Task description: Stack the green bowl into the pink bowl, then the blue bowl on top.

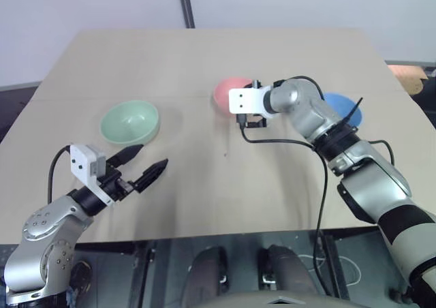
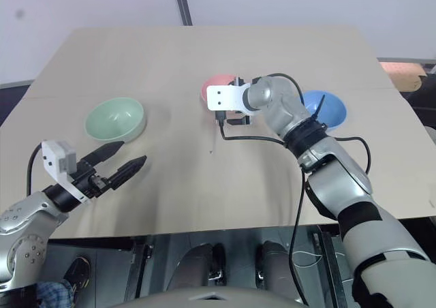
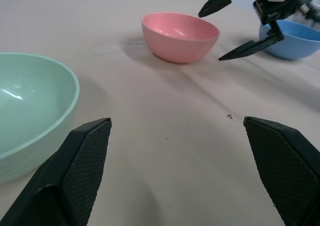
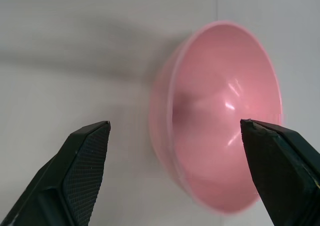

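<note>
the green bowl (image 1: 129, 122) sits upright on the tan table (image 1: 204, 63), on the robot's left side, well apart from the other two bowls. in the head views the pink bowl (image 1: 227, 94) stands near the middle of the table, toward the far side, partly hidden behind the right wrist, and the blue bowl (image 1: 347, 108) lies to its right, behind the right forearm. nothing is stacked: all three bowls rest singly on the table. the left gripper (image 1: 145, 163) hovers over the near left part of the table, just this side of the green bowl, its two black fingers spread wide and empty. the right gripper (image 1: 251, 122) hangs over the near edge of the pink bowl, pointing downward.

in the left wrist view, the left gripper's fingers (image 3: 80, 166) stand wide apart with bare table between them. the green bowl (image 3: 30, 111) is close beside one finger, not touching it. farther off stand the pink bowl (image 3: 180, 36) and the blue bowl (image 3: 295, 38), and the right gripper (image 3: 235, 26) hangs between them with its fingers spread, holding nothing.

in the right wrist view, the right gripper's fingers (image 4: 82, 171) are wide open and empty. the pink bowl (image 4: 220, 116) lies between and beyond them, its hollow facing the camera, untouched.
</note>
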Tool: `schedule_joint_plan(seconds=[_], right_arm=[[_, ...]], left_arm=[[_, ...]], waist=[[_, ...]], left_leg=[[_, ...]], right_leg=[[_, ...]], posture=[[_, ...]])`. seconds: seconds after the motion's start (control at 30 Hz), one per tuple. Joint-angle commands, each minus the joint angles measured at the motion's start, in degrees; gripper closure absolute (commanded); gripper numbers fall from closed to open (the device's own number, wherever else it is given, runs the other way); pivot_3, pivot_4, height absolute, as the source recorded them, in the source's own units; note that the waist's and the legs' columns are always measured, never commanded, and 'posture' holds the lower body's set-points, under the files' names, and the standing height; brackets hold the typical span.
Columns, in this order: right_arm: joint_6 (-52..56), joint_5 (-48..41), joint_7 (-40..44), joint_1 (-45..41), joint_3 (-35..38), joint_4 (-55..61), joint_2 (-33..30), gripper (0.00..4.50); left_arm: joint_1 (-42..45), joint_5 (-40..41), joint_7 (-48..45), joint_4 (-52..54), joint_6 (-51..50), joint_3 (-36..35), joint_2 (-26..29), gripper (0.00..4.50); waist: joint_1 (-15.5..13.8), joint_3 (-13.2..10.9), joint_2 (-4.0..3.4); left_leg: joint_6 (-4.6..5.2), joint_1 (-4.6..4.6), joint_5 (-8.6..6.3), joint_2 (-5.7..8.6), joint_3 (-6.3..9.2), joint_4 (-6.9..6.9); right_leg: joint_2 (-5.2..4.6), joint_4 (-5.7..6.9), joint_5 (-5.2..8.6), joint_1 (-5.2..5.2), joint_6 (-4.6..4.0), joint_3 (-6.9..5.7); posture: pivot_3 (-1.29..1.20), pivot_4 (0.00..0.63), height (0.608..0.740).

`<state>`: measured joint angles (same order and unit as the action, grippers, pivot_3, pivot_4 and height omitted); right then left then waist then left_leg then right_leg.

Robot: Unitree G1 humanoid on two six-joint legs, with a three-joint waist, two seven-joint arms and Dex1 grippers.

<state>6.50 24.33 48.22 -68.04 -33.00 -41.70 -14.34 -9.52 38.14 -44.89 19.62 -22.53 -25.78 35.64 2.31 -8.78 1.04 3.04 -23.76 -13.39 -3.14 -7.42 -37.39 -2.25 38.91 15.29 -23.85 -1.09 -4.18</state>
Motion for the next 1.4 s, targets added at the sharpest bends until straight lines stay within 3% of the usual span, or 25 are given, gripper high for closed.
schedule_joint_plan(seconds=[0.03,0.1,0.13,0.3,0.57,0.9,0.97,1.17,1.37,1.4], right_arm=[[-2.6,0.9,-1.7,-2.3,0.8,-1.6,0.6,0.79],[-3.3,1.2,-1.9,-2.5,1.0,-2.3,1.0,1.77],[-3.7,1.2,-1.9,-2.5,1.1,-2.6,1.1,2.49],[-5.1,1.4,-2.3,-2.5,1.6,-3.4,1.4,4.47],[-3.9,0.1,2.4,-0.7,2.5,3.5,-0.2,4.47],[15.5,-1.8,29.5,16.7,-1.2,49.9,-16.8,4.47],[20.4,-0.8,30.0,19.9,-2.4,56.0,-17.1,4.47],[38.0,3.1,25.4,22.4,-3.9,63.6,-9.8,4.47],[43.6,2.2,24.9,22.5,-6.5,67.1,-9.8,4.47],[43.8,2.0,24.7,22.4,-6.8,67.1,-10.1,4.11]], left_arm=[[0.1,-0.1,-0.4,1.0,0.6,-0.1,0.6,0.00],[0.1,-0.1,-0.3,1.0,0.6,-0.2,0.6,0.00],[0.1,-0.1,-0.3,1.0,0.7,-0.2,0.6,0.00],[0.3,0.0,-0.1,1.2,0.6,-0.1,0.6,0.00],[0.4,-0.4,-0.2,0.5,0.8,0.2,0.4,0.00],[0.7,1.0,-0.2,0.7,-1.1,1.0,0.3,0.00],[-0.5,0.7,-1.3,1.2,-1.0,1.5,0.8,0.00],[-0.9,0.9,-1.3,2.0,-1.7,1.5,0.7,0.00],[0.0,0.5,-1.7,1.1,-1.9,2.0,0.9,0.00],[0.1,0.5,-1.8,1.0,-1.8,2.0,0.9,0.00]], waist=[[0.1,0.0,-0.01],[0.1,0.0,-0.01],[0.1,0.0,-0.02],[0.2,0.0,-0.02],[0.1,0.0,-0.04],[-0.3,0.0,-0.02],[-0.3,0.0,0.00],[0.0,0.0,-0.02],[-0.4,0.0,0.00],[-0.4,0.0,0.00]], left_leg=[[0.00,-0.01,0.00,0.00,0.00,0.00],[0.00,0.00,0.00,0.00,0.00,0.00],[-0.01,0.02,0.00,-0.01,0.00,0.01],[-0.01,0.01,0.00,-0.01,0.00,0.03],[-0.01,0.01,0.00,-0.01,0.00,0.04],[0.00,-0.03,-0.01,0.01,0.14,0.07],[0.00,-0.01,-0.01,0.00,0.17,0.07],[-0.22,0.04,0.11,-0.07,0.30,0.09],[-0.46,-0.07,0.00,0.06,0.57,0.06],[-0.45,-0.09,0.00,0.09,0.57,0.06]], right_leg=[[0.00,0.00,0.00,-0.01,0.00,0.00],[0.00,0.01,0.00,-0.01,0.00,0.00],[0.00,0.02,0.00,-0.01,0.00,0.00],[0.00,0.01,0.00,-0.01,-0.01,0.00],[-0.01,0.01,0.00,-0.02,-0.01,0.00],[-0.06,-0.05,0.00,0.01,0.00,-0.12],[-0.06,-0.05,0.01,0.03,0.00,-0.14],[-0.01,0.04,0.02,-0.02,-0.10,-0.24],[-0.22,-0.05,0.11,0.00,-0.41,-0.54],[-0.26,-0.06,0.11,0.00,-0.41,-0.55]], posture=[[0.00,0.150,0.740],[0.00,0.150,0.740],[0.00,0.150,0.740],[0.00,0.150,0.740],[0.00,0.150,0.740],[0.00,0.150,0.740],[0.00,0.150,0.740],[0.00,0.150,0.740],[0.00,0.150,0.740],[0.00,0.150,0.740]])
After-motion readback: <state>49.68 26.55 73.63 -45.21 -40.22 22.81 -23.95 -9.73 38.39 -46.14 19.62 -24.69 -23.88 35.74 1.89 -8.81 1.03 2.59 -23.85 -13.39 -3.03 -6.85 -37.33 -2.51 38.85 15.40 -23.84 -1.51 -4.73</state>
